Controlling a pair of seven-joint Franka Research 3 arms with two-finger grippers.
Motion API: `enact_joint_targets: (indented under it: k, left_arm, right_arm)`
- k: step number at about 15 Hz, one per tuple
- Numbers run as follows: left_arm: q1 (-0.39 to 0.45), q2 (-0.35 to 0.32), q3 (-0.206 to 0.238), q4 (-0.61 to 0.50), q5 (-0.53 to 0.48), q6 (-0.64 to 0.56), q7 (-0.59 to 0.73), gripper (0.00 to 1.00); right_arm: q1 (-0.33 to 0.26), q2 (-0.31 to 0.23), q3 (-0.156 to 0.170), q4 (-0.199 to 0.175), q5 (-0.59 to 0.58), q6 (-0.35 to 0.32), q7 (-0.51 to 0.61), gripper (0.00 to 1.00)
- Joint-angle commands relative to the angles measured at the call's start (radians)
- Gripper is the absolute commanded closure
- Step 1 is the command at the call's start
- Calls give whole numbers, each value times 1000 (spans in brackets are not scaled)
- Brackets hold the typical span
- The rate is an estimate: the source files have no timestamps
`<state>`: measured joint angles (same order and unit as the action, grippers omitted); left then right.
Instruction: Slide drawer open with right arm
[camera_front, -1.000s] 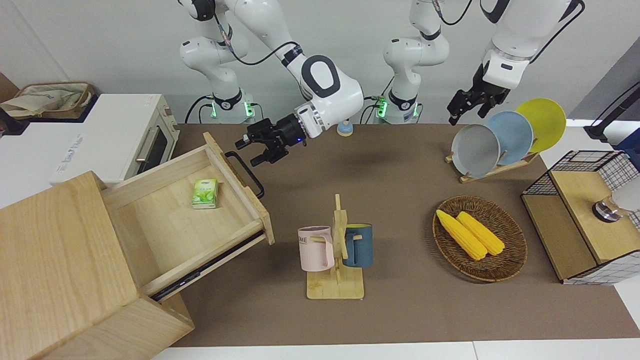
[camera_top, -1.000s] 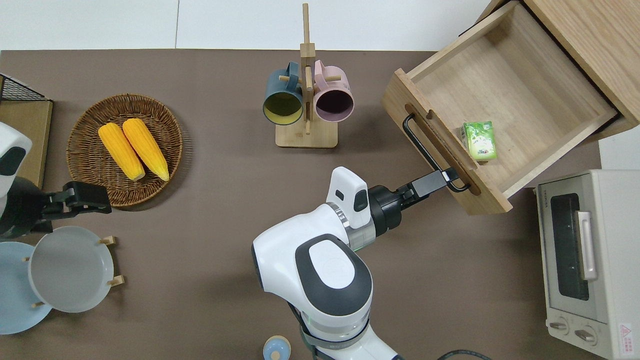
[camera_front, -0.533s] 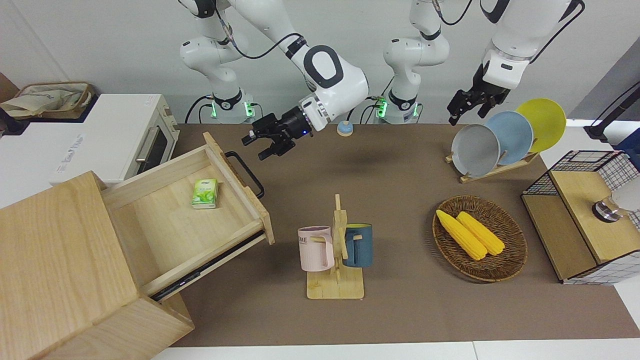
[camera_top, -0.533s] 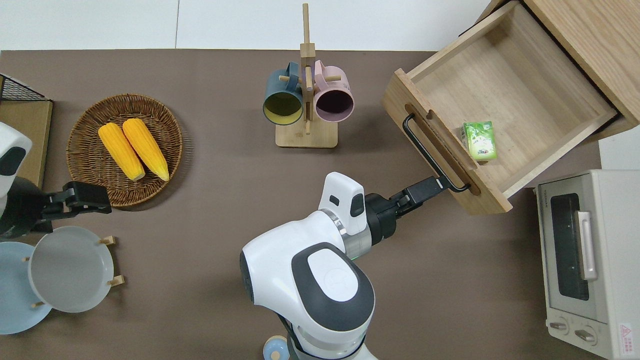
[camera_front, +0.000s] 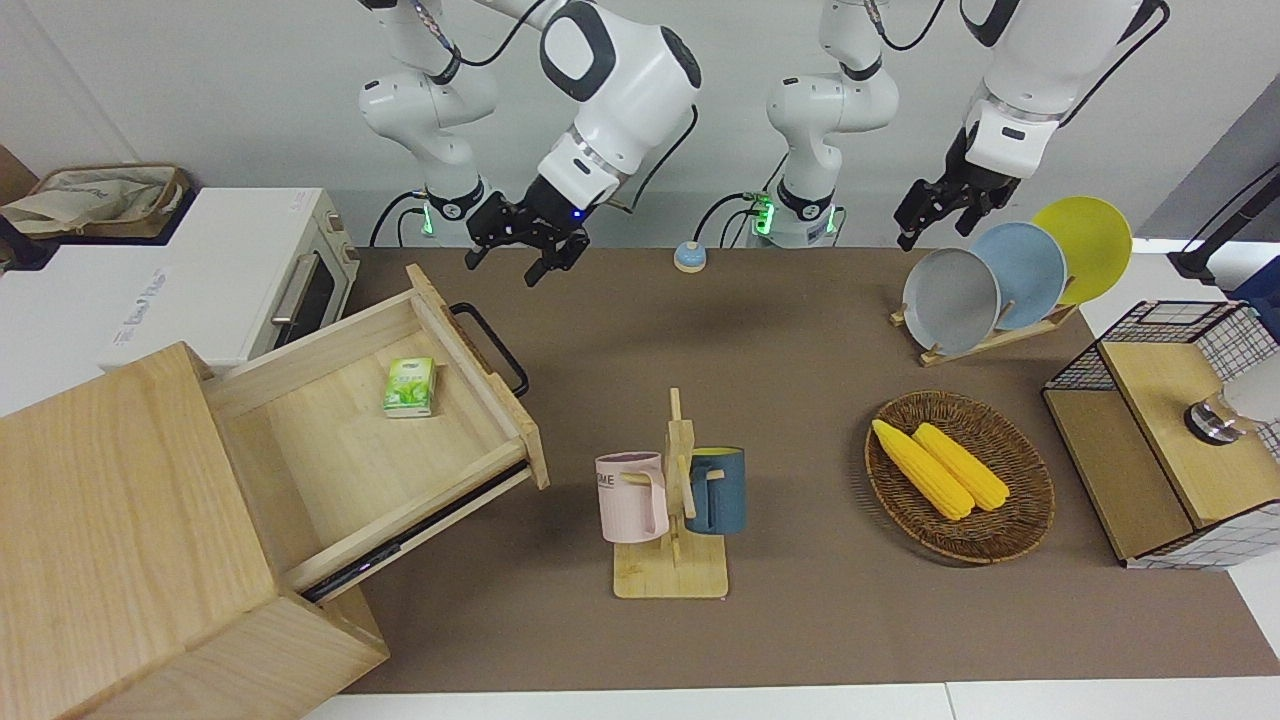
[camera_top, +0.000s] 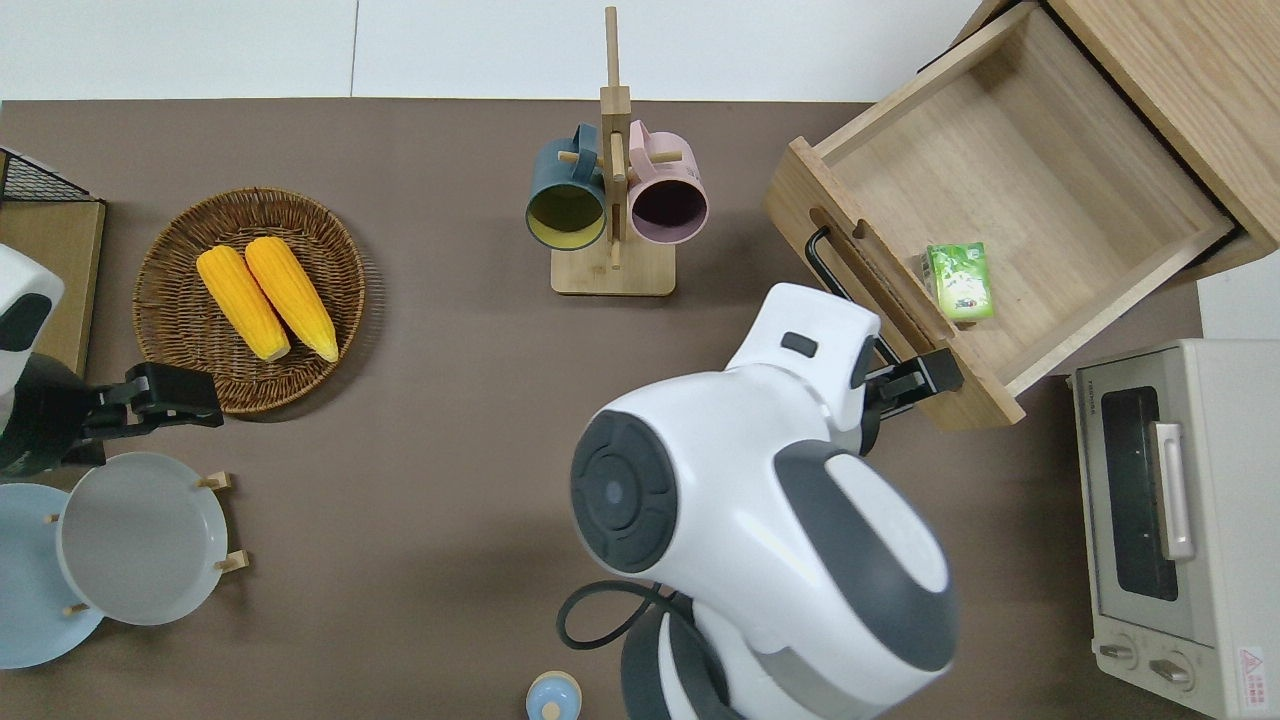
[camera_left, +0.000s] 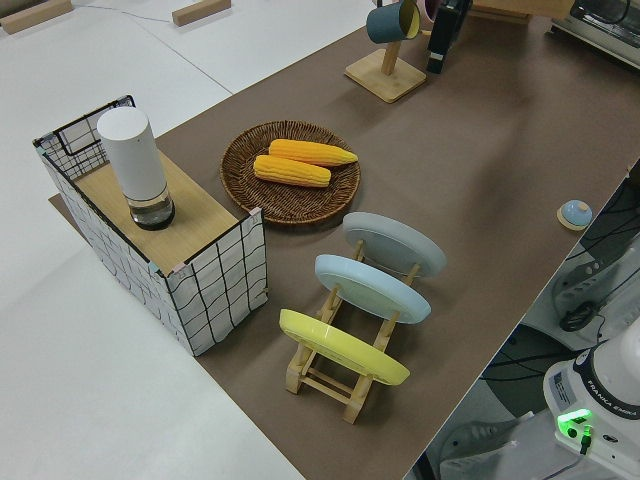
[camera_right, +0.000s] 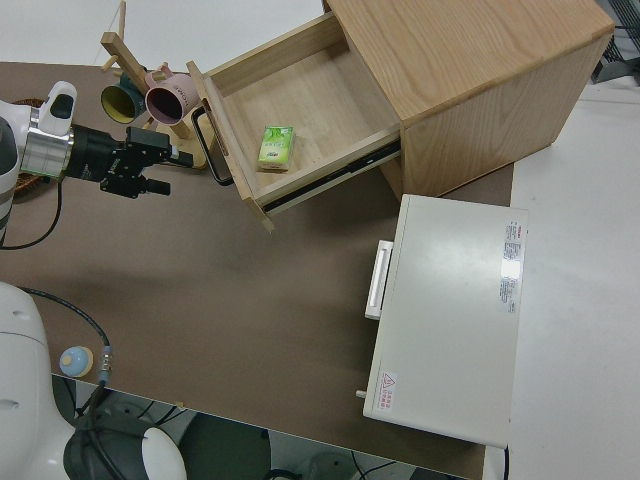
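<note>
The drawer (camera_front: 370, 440) stands pulled well out of its pale wooden cabinet (camera_front: 120, 540), filling the left middle of the front view and the upper right corner of the overhead view. Its floor is open to sight, and a small green carton (camera_front: 410, 387) lies inside close to the drawer's front panel. The black bar handle (camera_front: 490, 348) runs along the front panel and is free of any grip.

By its look the drawer is stiff, boxy wood riding on a dark slide rail seen under its side; it should move straight and evenly rather than flex, and with only the carton inside it is probably light. The bar handle is the natural place to take hold, near its middle, so the pull stays in line with the rail and does not skew the box.

The right gripper (camera_front: 527, 243) hangs in the air at the upper middle of the front view; the overhead view puts it over the drawer's front corner, the one toward the toaster oven (camera_top: 1170, 520). Its fingers are spread apart and hold nothing.

Judged from this, the opening looks done. The mug rack (camera_front: 672, 500) stands in the lower middle of the front view. The left arm is parked.
</note>
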<state>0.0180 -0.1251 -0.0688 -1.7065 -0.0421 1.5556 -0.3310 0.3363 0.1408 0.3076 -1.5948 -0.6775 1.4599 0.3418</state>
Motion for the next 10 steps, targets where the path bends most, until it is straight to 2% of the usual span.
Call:
enact_joint_targets:
  k: [1, 3, 8, 10]
  left_arm:
    - [-1, -8, 4, 4, -1, -15, 9, 7]
    - [-1, -8, 4, 4, -1, -16, 9, 7]
    - [-1, -8, 4, 4, -1, -16, 9, 7]
    - [-1, -8, 4, 4, -1, -15, 9, 7]
  right_arm:
    - [-129, -68, 8, -10, 224, 75, -21, 9]
    - [-199, -107, 7, -13, 373, 105, -32, 9]
    - [-345, -161, 5, -14, 556, 105, -102, 9]
    - [-402, -171, 5, -14, 581, 102, -130, 9]
